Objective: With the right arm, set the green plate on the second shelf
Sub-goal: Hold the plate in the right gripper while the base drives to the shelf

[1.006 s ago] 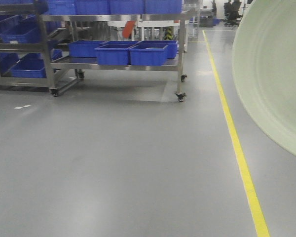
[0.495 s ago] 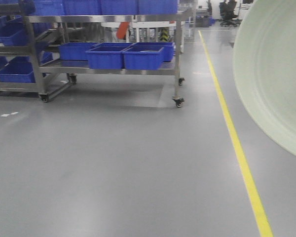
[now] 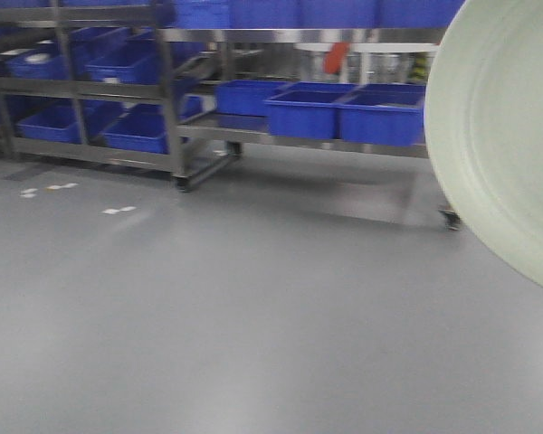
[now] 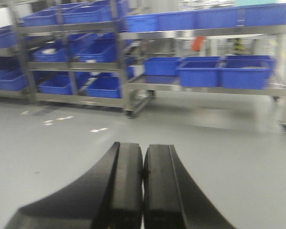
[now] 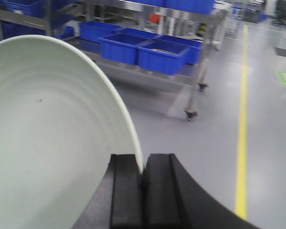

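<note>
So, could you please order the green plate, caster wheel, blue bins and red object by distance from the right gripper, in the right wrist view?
From the right gripper:
1. green plate, clamped in it, left.
2. caster wheel, low, right of centre.
3. blue bins, upper middle.
4. red object, top, behind them.

Open grey floor [image 3: 253,344] stretches ahead with room to pass. Wheeled steel racks [image 3: 169,108] packed with blue bins [image 3: 380,122] block the far side. The tilted green plate [image 3: 507,136] fills the right foreground.
</note>
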Robot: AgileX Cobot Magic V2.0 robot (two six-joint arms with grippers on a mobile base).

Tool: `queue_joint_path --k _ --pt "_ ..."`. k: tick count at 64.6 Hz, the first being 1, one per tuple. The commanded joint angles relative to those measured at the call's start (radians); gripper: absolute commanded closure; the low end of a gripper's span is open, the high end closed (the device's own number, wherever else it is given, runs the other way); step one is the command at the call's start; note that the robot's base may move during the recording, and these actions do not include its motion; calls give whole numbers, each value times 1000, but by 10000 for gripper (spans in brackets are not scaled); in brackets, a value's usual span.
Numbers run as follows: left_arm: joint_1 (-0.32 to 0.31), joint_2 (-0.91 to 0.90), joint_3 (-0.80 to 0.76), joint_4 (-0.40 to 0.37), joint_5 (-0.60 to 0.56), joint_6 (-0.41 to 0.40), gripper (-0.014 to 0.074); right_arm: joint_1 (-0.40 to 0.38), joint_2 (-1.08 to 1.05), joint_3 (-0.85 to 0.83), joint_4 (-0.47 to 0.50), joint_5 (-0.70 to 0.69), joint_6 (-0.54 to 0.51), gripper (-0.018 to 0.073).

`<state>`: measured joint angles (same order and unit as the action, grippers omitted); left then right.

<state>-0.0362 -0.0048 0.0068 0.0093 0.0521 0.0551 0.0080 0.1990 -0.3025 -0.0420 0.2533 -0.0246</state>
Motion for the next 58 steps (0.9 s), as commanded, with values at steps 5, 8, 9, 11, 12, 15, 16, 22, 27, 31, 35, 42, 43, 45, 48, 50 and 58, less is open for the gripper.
queue_joint_path --k 5,8,9,11,12,15,16,22,27,31,35,42,43,45,48,50,58 --pt "-6 -19 42 0 -81 -3 466 -6 10 -32 2 -113 5 502" --pt "-4 -19 42 0 -81 -3 466 -6 10 -32 2 -112 5 502" --pt "-4 -19 42 0 -81 -3 466 -6 10 -32 2 -111 5 502" --pt "-2 -19 42 0 -81 -3 466 -6 10 -32 2 -112 5 502" --pt "-2 -19 42 0 -81 -3 466 -6 10 -32 2 -112 5 502" --pt "-2 -19 42 0 -81 -3 466 -6 10 -32 2 -111 5 502" --pt "-2 -19 42 0 -81 -3 466 -6 10 -32 2 -111 5 502" --pt "-2 -19 42 0 -81 -3 466 -6 10 -32 2 -110 5 502" --pt "-2 -19 42 0 -81 -3 466 -6 10 -32 2 -110 5 502" --pt "-2 -19 42 0 -81 -3 466 -6 10 -32 2 -110 5 502" --pt "-2 -19 42 0 -81 -3 466 -6 10 -32 2 -108 5 502" --pt "-2 -19 42 0 -81 -3 466 -6 10 -32 2 -108 5 502" --pt "-2 -19 42 0 -81 -3 466 -6 10 -32 2 -108 5 502" --pt "-2 -19 42 0 -81 -3 466 -6 10 -32 2 -108 5 502" --pt "-2 -18 42 0 -81 -3 466 -6 10 -32 2 -108 5 502" --pt "-2 -18 42 0 -81 -3 466 -6 10 -32 2 -108 5 502" --pt "-2 -18 42 0 -81 -3 466 -6 10 -32 2 -108 5 502"
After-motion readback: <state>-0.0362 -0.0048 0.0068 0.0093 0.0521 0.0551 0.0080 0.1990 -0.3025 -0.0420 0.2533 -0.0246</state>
